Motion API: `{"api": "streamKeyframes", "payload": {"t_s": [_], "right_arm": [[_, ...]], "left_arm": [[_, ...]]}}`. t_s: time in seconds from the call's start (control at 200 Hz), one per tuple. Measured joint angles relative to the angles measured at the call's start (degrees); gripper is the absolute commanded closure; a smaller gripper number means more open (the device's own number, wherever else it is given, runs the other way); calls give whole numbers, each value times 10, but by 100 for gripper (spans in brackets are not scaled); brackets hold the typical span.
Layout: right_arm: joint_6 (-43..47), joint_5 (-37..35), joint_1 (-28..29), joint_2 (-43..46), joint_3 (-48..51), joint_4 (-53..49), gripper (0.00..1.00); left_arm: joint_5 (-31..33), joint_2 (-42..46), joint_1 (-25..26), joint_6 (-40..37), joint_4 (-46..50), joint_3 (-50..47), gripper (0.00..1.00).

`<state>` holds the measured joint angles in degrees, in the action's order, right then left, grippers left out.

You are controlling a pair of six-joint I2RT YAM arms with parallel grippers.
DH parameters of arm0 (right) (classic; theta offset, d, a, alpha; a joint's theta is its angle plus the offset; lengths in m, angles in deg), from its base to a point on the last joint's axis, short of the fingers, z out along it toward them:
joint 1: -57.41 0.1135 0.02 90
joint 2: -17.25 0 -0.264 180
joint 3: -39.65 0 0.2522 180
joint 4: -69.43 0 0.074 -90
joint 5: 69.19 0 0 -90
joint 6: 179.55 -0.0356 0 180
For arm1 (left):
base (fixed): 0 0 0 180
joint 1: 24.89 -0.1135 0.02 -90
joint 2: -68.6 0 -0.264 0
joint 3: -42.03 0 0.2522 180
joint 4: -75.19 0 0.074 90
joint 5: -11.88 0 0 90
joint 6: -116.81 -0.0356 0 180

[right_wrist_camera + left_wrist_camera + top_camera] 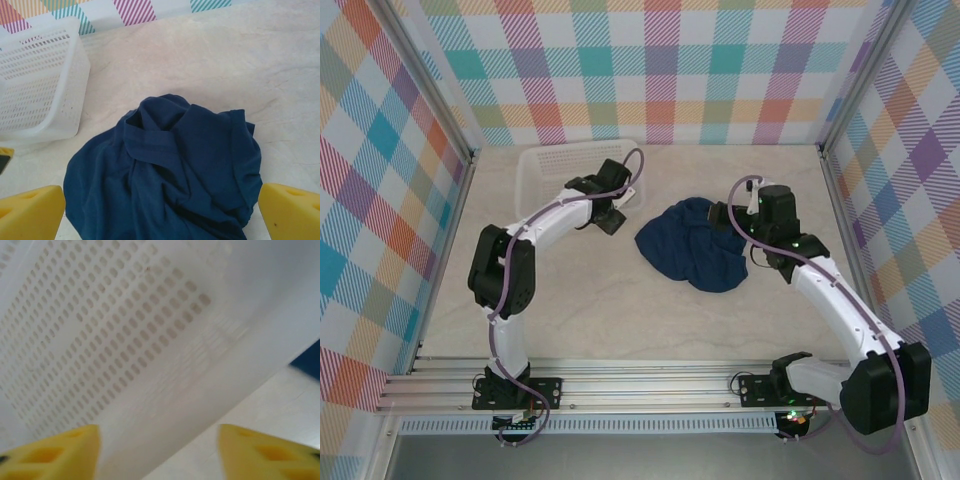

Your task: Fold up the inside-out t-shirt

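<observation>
The inside-out t-shirt [692, 250] is a dark navy heap, crumpled on the pale table right of centre. In the right wrist view the t-shirt [170, 170] lies bunched with a folded hem band on top. My right gripper [732, 222] hangs over the heap's right edge. Seen from its wrist, the right gripper [160, 215] is open, its yellow fingertips wide apart on either side of the cloth and not touching it. My left gripper [610, 218] sits left of the shirt, beside the basket. The left gripper [157, 450] is open, nothing between its fingertips. A navy sliver of the shirt [310, 360] shows at the right edge.
A white perforated basket [545, 165] stands at the back left of the table; its wall [125, 340] is very close in front of the left fingers, and the basket [40, 75] also sits left of the shirt. Checked walls enclose the table on three sides.
</observation>
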<state>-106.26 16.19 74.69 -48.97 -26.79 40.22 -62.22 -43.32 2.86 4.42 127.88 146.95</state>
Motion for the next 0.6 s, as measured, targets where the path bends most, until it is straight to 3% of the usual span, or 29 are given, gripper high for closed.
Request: {"api": "streamKeyframes", "payload": {"t_s": [0.29, 0.6], "right_arm": [[-4, 20, 0, -18, 0, 2, 1], [-4, 24, 0, -19, -3, 3, 1]], "left_arm": [[33, -7, -94, 3, 5, 8, 75], [79, -155, -245, 11, 59, 228, 80]]}}
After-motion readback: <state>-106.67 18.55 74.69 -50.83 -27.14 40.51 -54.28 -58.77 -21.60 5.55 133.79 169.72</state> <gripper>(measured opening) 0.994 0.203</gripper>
